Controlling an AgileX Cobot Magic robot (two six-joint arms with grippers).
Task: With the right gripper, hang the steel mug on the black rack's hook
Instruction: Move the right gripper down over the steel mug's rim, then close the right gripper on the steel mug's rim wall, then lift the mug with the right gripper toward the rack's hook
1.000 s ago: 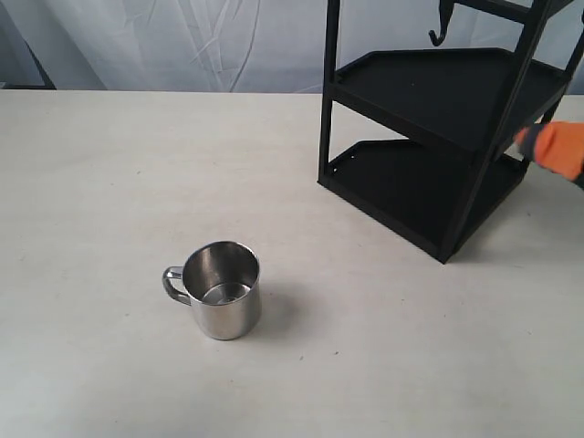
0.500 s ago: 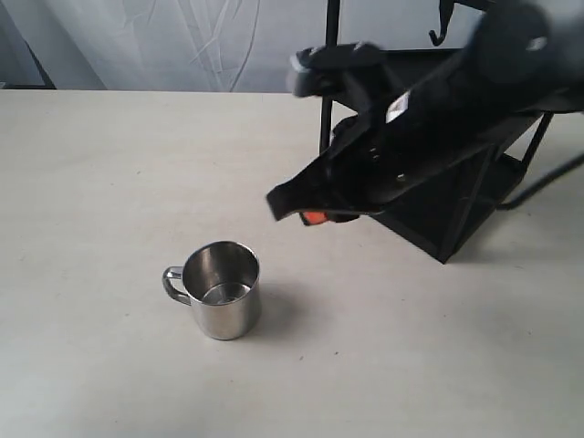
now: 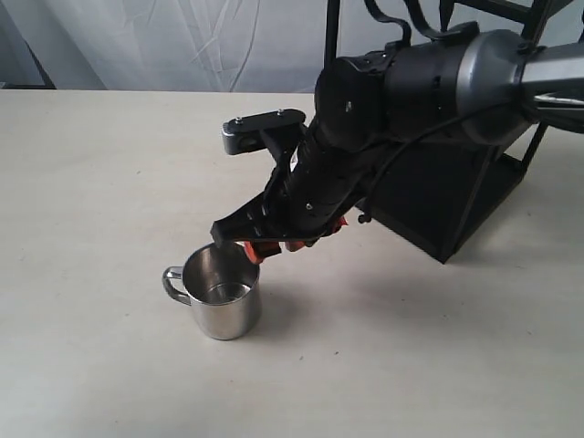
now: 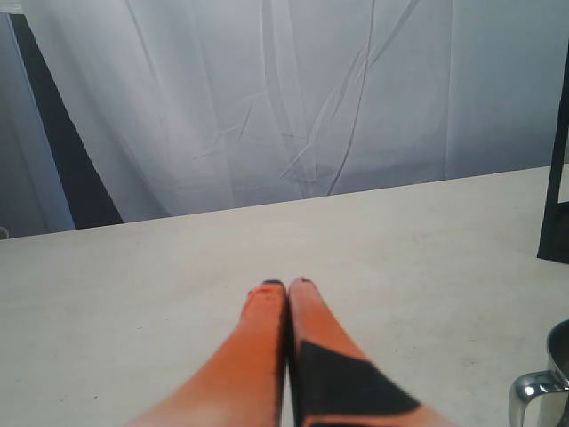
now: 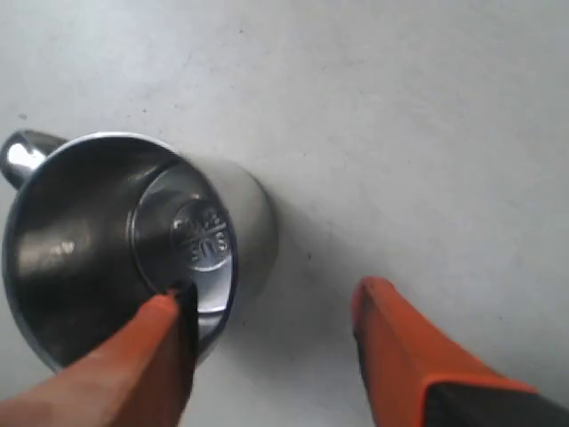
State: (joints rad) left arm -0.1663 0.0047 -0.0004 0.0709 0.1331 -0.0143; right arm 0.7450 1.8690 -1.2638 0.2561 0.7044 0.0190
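Note:
The steel mug [image 3: 222, 297] stands upright on the table, its handle pointing left in the exterior view. My right gripper [image 3: 252, 248] hangs open just over the mug's rim. In the right wrist view one orange fingertip [image 5: 164, 311] is over the mug's [image 5: 107, 231] mouth and the other fingertip [image 5: 378, 298] is outside its wall; neither visibly touches it. The black rack [image 3: 447, 214] stands at the back right, partly behind the arm, and its hook is mostly hidden by the arm. My left gripper [image 4: 286, 286] is shut on nothing, well above the table.
A white curtain hangs behind the table. The bulky right arm [image 3: 411, 100] stretches from the right edge across the rack's front. In the left wrist view the mug's handle [image 4: 536, 396] shows at the corner, with a rack post [image 4: 556, 178] at the frame's edge.
The right arm has swung in from the right edge, past the rack, and come down over the mug. The mug has not moved.

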